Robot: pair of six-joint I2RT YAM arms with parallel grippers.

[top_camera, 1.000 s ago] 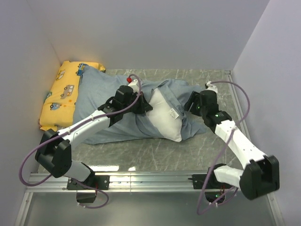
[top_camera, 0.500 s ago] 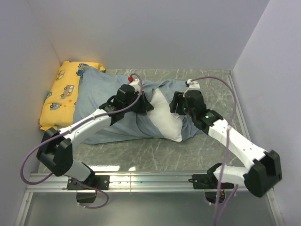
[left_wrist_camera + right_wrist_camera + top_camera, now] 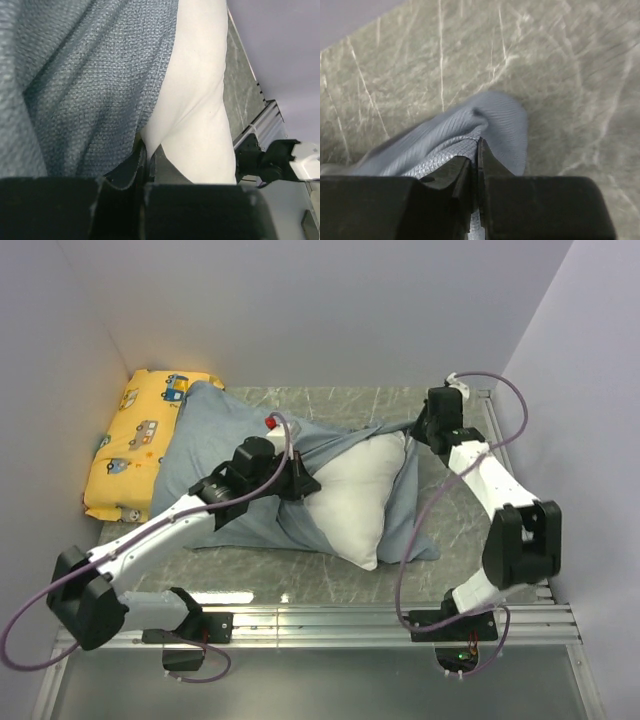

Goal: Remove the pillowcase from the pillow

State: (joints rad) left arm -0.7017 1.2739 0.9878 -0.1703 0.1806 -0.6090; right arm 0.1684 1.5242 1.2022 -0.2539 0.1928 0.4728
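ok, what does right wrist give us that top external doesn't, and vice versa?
Only right wrist: a close view of the right gripper, jaws closed on a bunched fold of the pillowcase, with the fabric's ribbed weave visible.
Only top external: the white pillow partly out of the case, the left gripper at the case's opening, the yellow cushion at far left, and both arms whole.
Both: the pillowcase drawn out toward the right gripper, and the marbled table.
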